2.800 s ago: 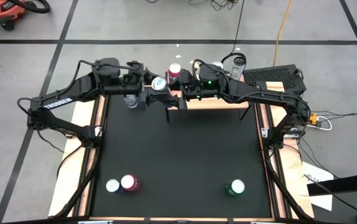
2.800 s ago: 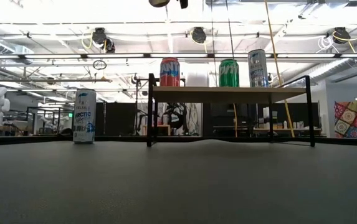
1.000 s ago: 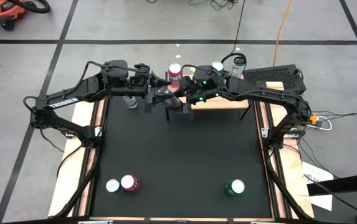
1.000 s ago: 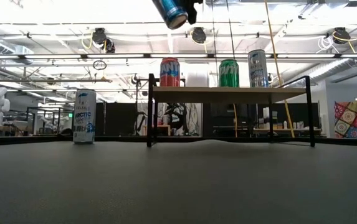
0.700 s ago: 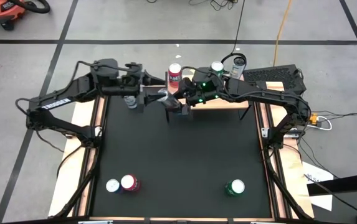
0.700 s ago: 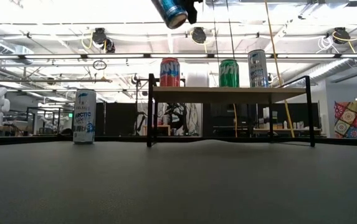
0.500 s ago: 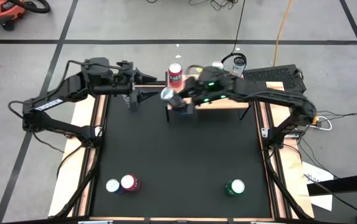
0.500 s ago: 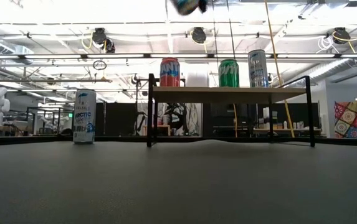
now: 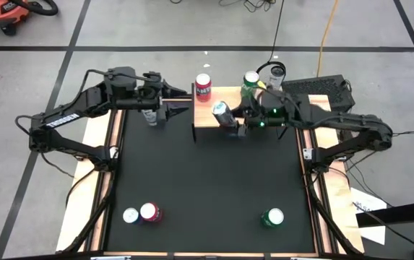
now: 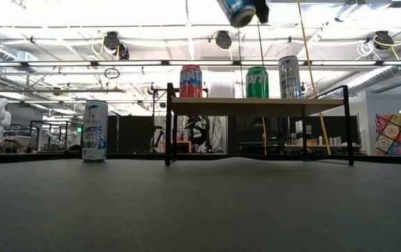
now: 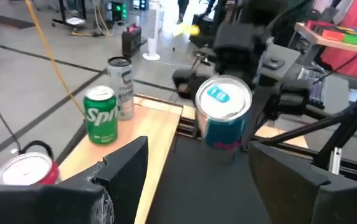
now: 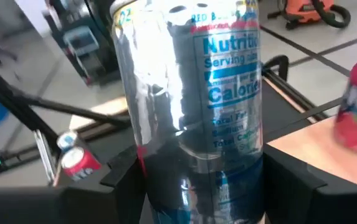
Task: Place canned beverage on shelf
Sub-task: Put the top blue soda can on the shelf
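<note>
black tabletop (image 9: 207,180): right gripper (image 9: 237,121) clamps a silver-blue can (image 9: 223,113) above the shelf (image 9: 205,118); left gripper (image 9: 181,102) gapes wide.

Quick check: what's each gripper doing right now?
Left gripper: open, empty, beside the shelf.
Right gripper: shut on blue can, above the shelf.

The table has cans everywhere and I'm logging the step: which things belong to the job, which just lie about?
In the job:
- blue can, held by the right gripper
- shelf
- left gripper, open, beside the shelf

Lying about:
- white can
- three cans near the front edge, e.g. green can
</note>
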